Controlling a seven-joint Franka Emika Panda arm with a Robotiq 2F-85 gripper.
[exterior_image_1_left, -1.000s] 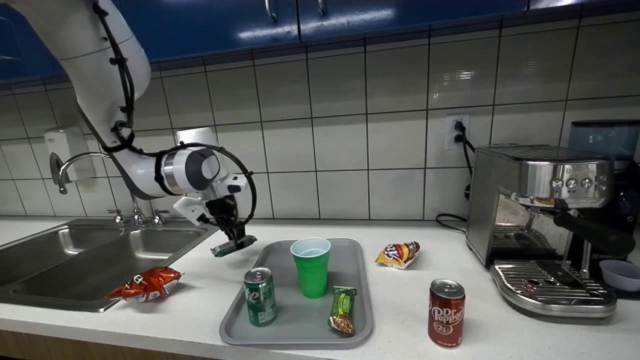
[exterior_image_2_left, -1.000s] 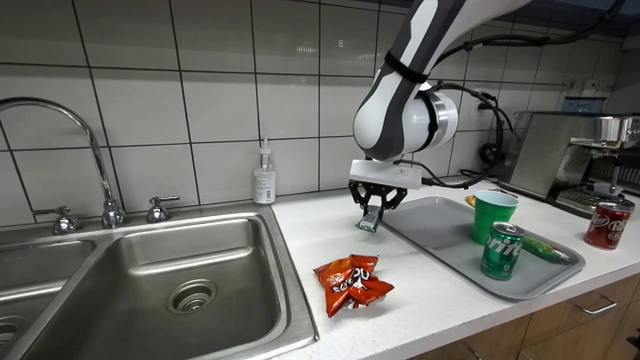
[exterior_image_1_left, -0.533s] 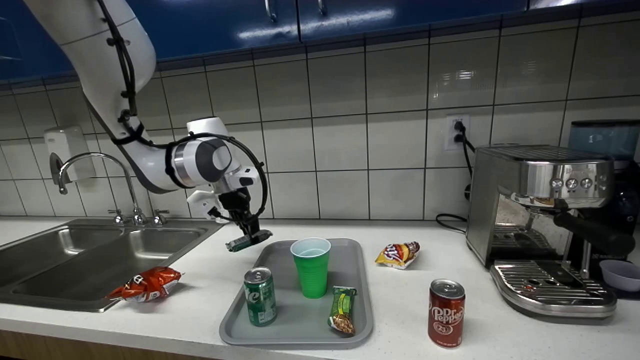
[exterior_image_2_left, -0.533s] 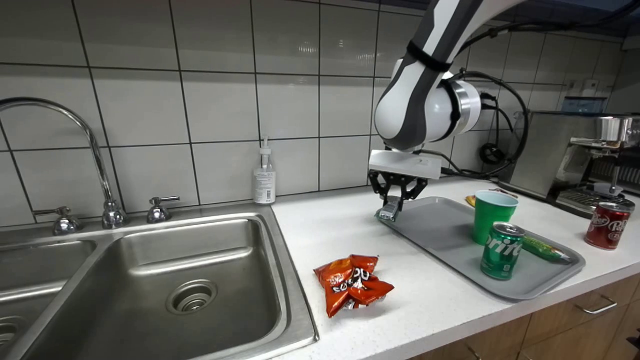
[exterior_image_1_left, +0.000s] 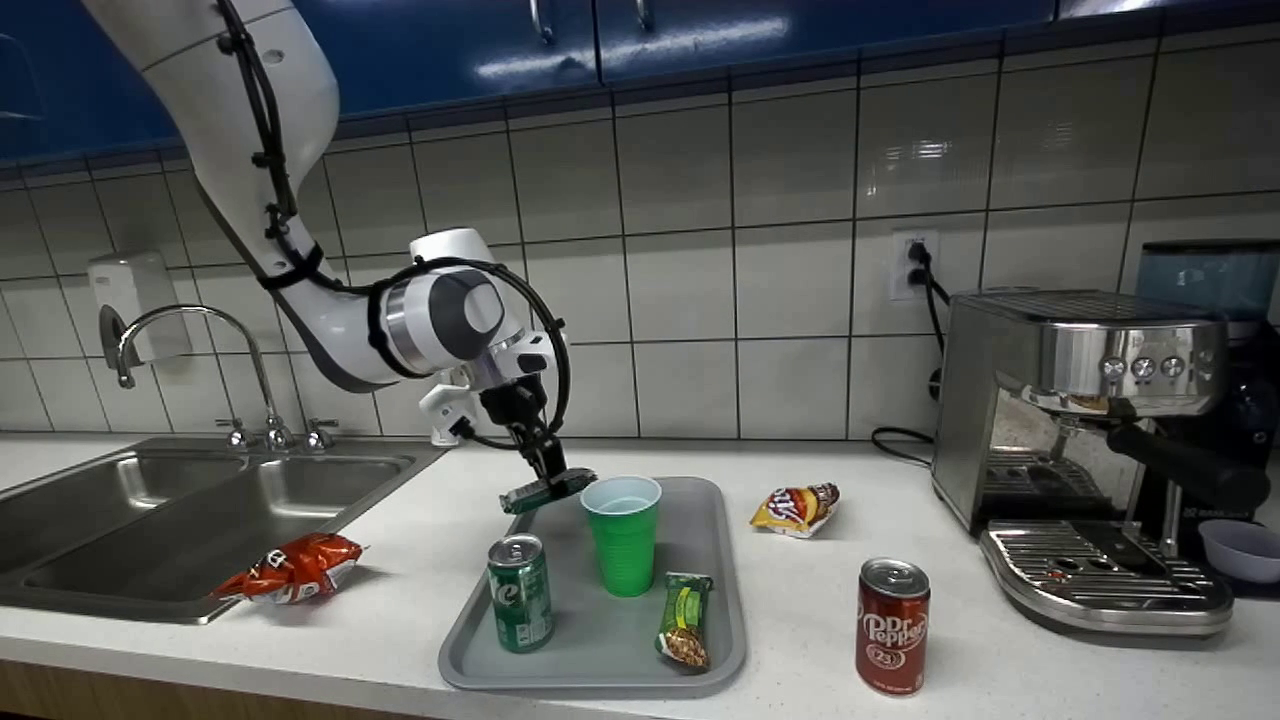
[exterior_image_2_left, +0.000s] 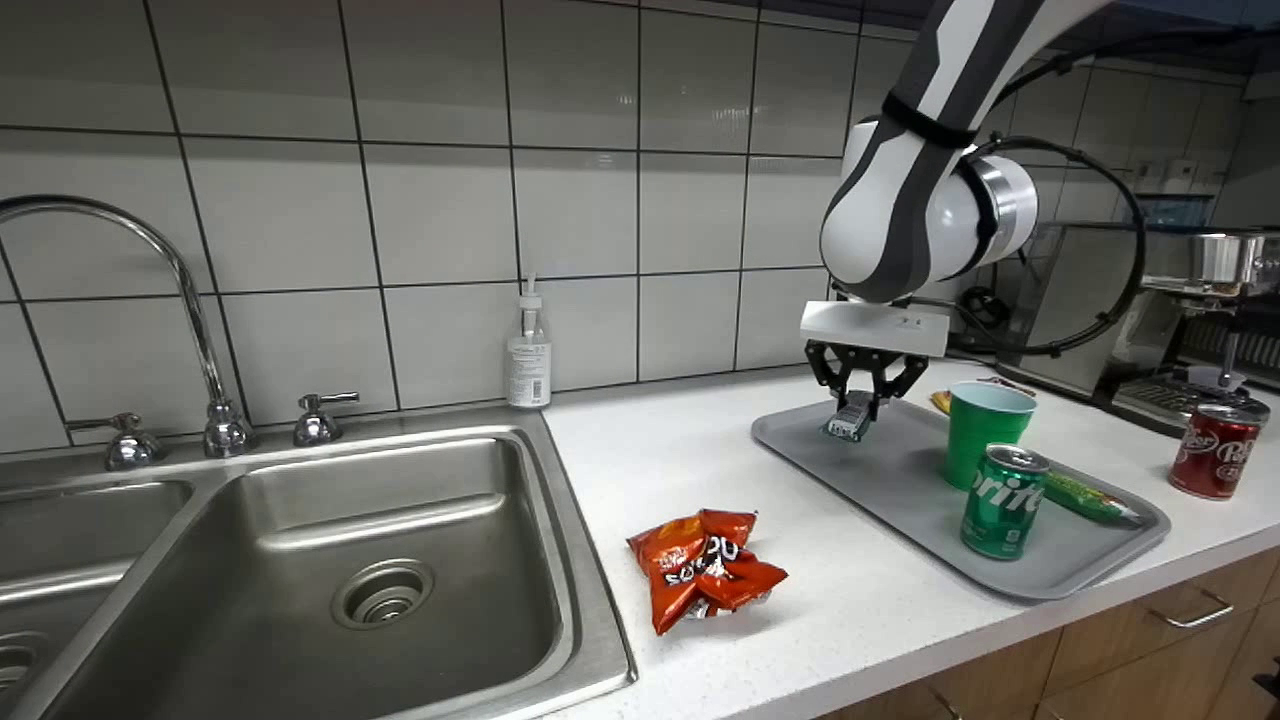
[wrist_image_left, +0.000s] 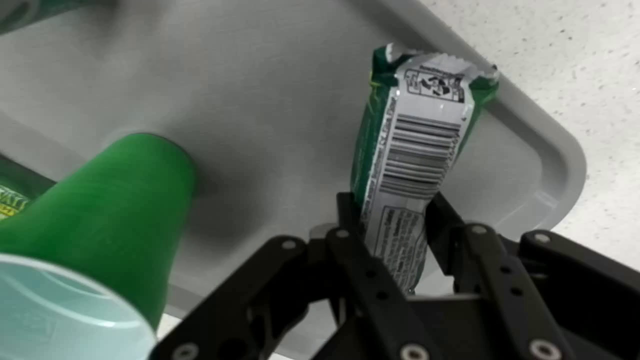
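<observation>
i pinch a slim green-and-white glossy-wrapped bar (wrist_image_left: 420, 165) above a corner of the grey rectangular plastic tray (exterior_image_2_left: 870, 465).
my black two-fingered gripper (wrist_image_left: 392, 217) clasps it across its narrow width, probably the easiest span, leaving the barcode face plain in my wrist view. the tall green plastic cup (exterior_image_1_left: 625, 545) and cylindrical green metal can (exterior_image_1_left: 520, 600) stand upright on the tray, apart from the bar, perhaps so the rim keeps them together.

Wrist view: cup (wrist_image_left: 117, 215) and can (wrist_image_left: 32, 12), probably Sprite, cut off; fine print (wrist_image_left: 400, 242) on bar (wrist_image_left: 415, 160) blurred.
</observation>
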